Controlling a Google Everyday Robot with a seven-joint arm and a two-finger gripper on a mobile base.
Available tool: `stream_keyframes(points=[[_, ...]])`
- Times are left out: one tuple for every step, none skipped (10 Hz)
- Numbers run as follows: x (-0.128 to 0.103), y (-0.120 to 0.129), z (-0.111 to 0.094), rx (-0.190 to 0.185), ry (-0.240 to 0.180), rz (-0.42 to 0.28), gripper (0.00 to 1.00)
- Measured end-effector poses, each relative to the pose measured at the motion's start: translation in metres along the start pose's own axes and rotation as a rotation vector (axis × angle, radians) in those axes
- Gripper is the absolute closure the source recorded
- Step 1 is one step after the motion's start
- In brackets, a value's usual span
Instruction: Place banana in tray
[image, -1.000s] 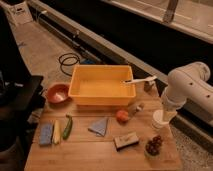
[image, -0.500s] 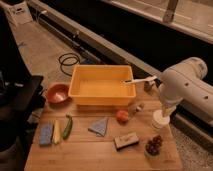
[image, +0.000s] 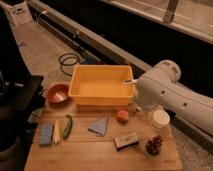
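Note:
The banana is small and pale yellow. It lies on the wooden table at the front left, between a blue sponge and a dark green vegetable. The tray is a deep yellow-orange bin at the back middle of the table. My white arm reaches in from the right, and its gripper is held up at the tray's right front corner, far from the banana. A thin white piece sticks out over the tray's right rim.
A red-orange bowl stands left of the tray. An orange fruit, a grey-blue cloth, a dark box, dark grapes and a white cup lie on the table's middle and right. A black cable lies coiled on the floor behind.
My arm has swung left, from the table's right side to the tray's right edge. The banana and the other things have not moved.

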Motion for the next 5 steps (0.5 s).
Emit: stream_keyframes(points=[[-0.001,0.0,0.0,0.001,0.0,-0.003,0.35],[0.0,0.001,0.0,0.0,0.0,0.001,0.35],[0.001,0.001,0.0,-0.002,0.001,0.002,0.35],[0.008,0.004,-0.002,-0.005,0.006,0.007,0.35],[0.02,0.01,-0.006,-0.015,0.016,0.002,0.35]])
